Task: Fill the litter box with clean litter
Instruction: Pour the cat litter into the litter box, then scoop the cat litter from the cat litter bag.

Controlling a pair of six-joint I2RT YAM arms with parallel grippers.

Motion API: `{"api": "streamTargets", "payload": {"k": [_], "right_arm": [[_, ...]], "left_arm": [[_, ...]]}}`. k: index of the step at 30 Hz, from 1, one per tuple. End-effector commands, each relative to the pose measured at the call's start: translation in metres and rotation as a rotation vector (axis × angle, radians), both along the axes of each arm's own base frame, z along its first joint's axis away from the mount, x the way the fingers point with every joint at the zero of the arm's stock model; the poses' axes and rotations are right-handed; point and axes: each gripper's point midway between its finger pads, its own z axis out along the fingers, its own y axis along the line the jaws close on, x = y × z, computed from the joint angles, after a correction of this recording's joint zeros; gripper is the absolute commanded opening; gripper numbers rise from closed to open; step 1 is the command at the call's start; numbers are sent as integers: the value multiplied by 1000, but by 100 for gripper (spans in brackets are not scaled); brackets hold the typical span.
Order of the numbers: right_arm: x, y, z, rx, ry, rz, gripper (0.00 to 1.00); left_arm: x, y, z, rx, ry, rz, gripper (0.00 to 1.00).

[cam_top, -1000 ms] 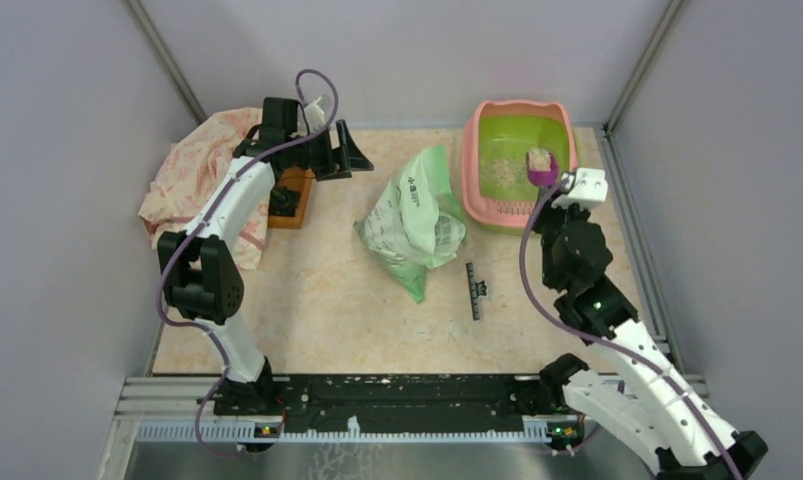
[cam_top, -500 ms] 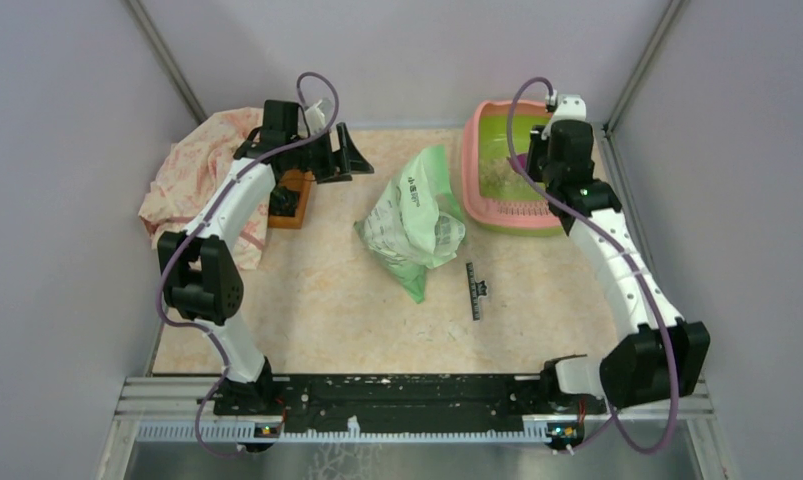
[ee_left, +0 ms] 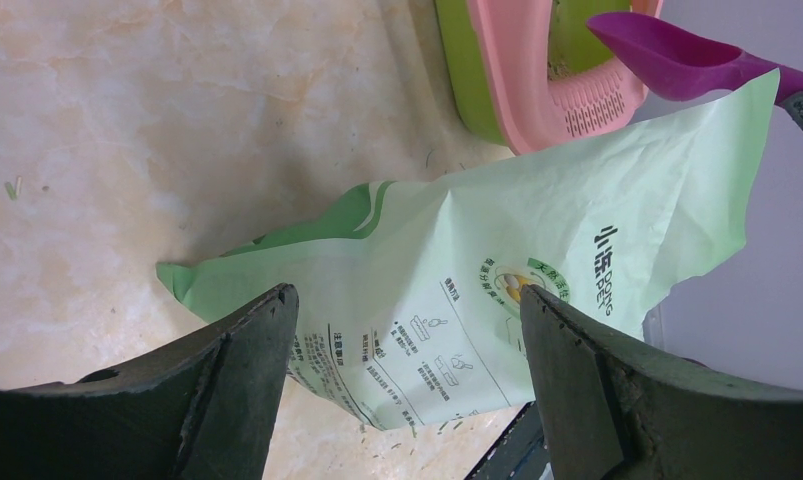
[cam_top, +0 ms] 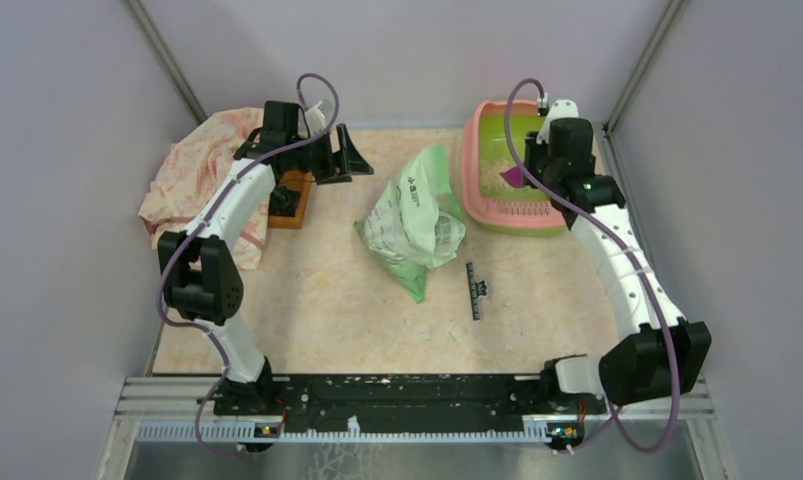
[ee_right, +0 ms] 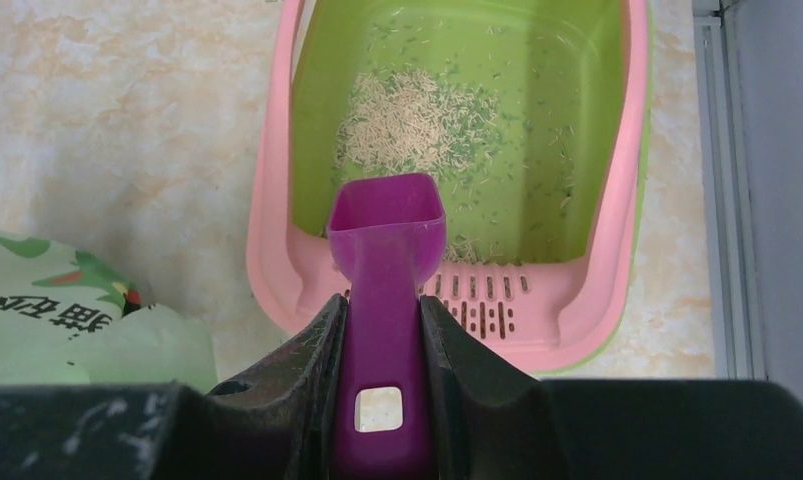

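The right arm is stretching out to the far right corner of the table, where the litter box (cam_top: 471, 190) is sitting with its slotted pink ledge toward the robot. That is probably so the scoop can come in over the low end. The left arm is hovering at the far left by a wooden tray (cam_top: 292, 195) and a crumpled floral cloth (cam_top: 192, 175). Its left gripper (ee_left: 407, 300) is gaping wide with nothing in it and looking at the green bag (cam_top: 412, 215) slumped mid-table. It seems to be waiting to steady that bag.

Down at the right gripper (ee_right: 382, 300), the jaws are pinching the handle of the purple scoop (ee_right: 387, 215), tilting its bowl down over the green basin. No granules are showing in it, so it looks emptied. The clean litter (ee_right: 407, 125) is lying as a thin beige patch toward the left side of the basin, with strays scattered around and plenty of green floor bare. I'd say the filling is only beginning.

The table (cam_top: 317, 290) is showing pale marbled beige, with a small black strip (cam_top: 474, 290) lying near the bag's foot. Plain lilac-grey walls (cam_top: 57, 150) are boxing in three sides.
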Motion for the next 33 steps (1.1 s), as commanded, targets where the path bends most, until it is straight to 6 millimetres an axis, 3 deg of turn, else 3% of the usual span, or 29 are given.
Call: {"api": "streamTargets", "payload": {"k": [1, 2, 6, 8, 10, 18, 24, 33], "right_arm": [[-20, -3, 43, 16, -174, 24, 0], [-29, 0, 54, 36, -225, 45, 0], [-67, 19, 67, 121, -271, 160, 0], [-88, 31, 69, 171, -250, 228, 0], [-109, 40, 72, 214, -237, 285, 0], [-174, 67, 72, 255, -90, 518, 0], [-180, 75, 73, 283, -67, 561, 0], [-162, 96, 61, 282, -28, 599, 0]], "left_arm": [[-1, 3, 20, 1, -60, -3, 87], [-1, 3, 20, 1, -59, -2, 87], [-1, 5, 22, 12, -63, 5, 87], [-1, 6, 22, 18, -62, 10, 90], [-1, 7, 22, 22, -57, 14, 99], [1, 11, 26, 43, -54, 44, 99], [3, 11, 23, 40, -31, 63, 99], [1, 11, 19, 41, -22, 64, 99]]}}
